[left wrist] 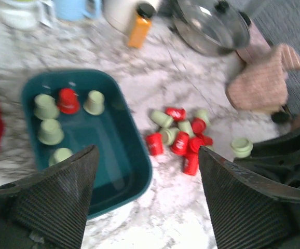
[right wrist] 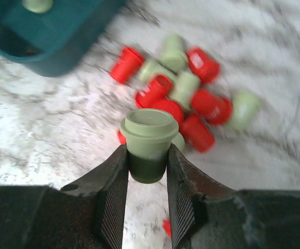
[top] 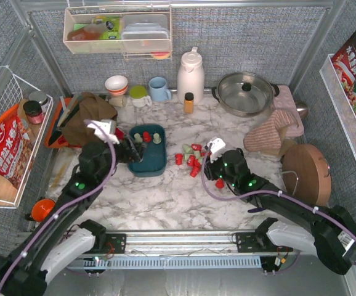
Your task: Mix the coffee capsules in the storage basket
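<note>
The dark teal storage basket point(top: 159, 161) lies left of centre on the marble table. It holds one red and several mint green coffee capsules point(left wrist: 67, 100). A pile of red and green capsules point(top: 190, 157) lies on the table just right of it, and shows in the left wrist view point(left wrist: 181, 137) and right wrist view point(right wrist: 191, 98). My right gripper point(right wrist: 147, 155) is shut on a green capsule point(right wrist: 149, 129), held upright above the table near the pile. My left gripper point(left wrist: 147, 155) is open and empty above the basket's left edge.
A small black-capped bottle point(top: 189, 102), white thermos point(top: 190, 74), blue mug point(top: 159, 89) and steel pot point(top: 246, 92) line the back. Folded cloths point(top: 276, 132) and a round wooden board point(top: 306, 172) sit right. A brown bag point(top: 89, 117) and a white wire basket point(top: 5, 135) sit left.
</note>
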